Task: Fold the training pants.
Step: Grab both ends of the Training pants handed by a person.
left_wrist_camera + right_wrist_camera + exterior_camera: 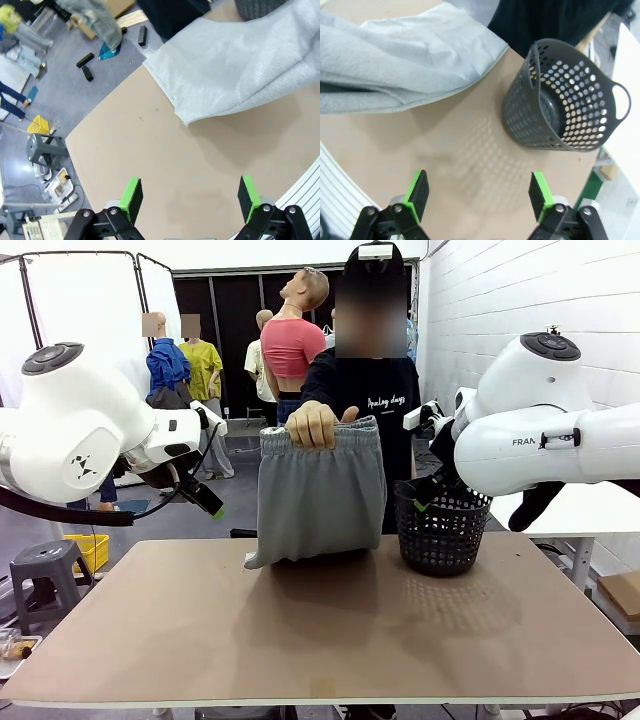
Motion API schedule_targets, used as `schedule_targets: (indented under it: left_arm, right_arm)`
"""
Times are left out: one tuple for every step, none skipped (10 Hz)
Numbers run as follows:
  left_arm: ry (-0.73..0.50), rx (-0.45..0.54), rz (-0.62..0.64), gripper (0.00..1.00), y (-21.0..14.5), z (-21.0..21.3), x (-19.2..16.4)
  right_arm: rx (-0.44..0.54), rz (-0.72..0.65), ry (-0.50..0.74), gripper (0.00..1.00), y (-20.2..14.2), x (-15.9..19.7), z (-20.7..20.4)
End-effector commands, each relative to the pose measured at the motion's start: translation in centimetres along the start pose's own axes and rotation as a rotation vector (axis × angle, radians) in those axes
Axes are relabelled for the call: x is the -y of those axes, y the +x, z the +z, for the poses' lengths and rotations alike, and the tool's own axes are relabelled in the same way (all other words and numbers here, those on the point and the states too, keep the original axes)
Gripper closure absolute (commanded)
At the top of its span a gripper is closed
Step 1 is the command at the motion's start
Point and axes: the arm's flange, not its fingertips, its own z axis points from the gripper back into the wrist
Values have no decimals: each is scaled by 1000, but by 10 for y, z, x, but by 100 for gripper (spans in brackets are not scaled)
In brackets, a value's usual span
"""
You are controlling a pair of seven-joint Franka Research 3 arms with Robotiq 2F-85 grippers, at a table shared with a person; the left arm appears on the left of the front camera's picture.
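- training pants (320, 500) held up by the waistband in a person's hand (313, 425), lower end just above the table (300, 630), beside the basket (440, 535).
- left gripper (190, 192): jaws wide open, empty.
- right gripper (479, 192): jaws open too, empty.

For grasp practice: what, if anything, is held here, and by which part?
The person's hand holds the training pants by the waistband; left gripper and right gripper: jaws open, empty.

Training pants (320, 495): the person's hand (315, 425) covers part of the waistband; the two legs cannot be told apart. Left wrist view: pants cut off at top and right edges. Right wrist view: cut off at left edge. Basket (440, 535): inside hidden by its wall in the front view.
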Motion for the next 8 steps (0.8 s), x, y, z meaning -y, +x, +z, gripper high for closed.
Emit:
schedule_targets:
  left_arm:
    - [-14,-50,-192,0,-1,9,-6]
    - [-30,-75,-290,0,1,9,-8]
    - [-38,-109,-393,0,2,6,-13]
    - [-50,-137,-463,0,4,3,-17]
    - [-69,-164,-542,0,3,-4,-25]
    - [-118,-166,-620,0,1,-11,-30]
    - [-181,-165,-688,0,-2,-18,-32]
    - [-234,-160,-734,0,-5,-22,-31]
  right_arm:
    - [-45,155,8,0,-1,12,3]
    - [-61,240,8,0,-3,17,4]
    - [-87,321,3,0,-3,24,3]
    - [-106,416,13,0,-6,29,2]
    - [-119,528,55,0,-8,34,-2]
    - [-156,606,89,0,-12,37,-6]
    - [-184,682,121,0,-15,37,-8]
    - [-198,728,127,0,-17,36,-10]
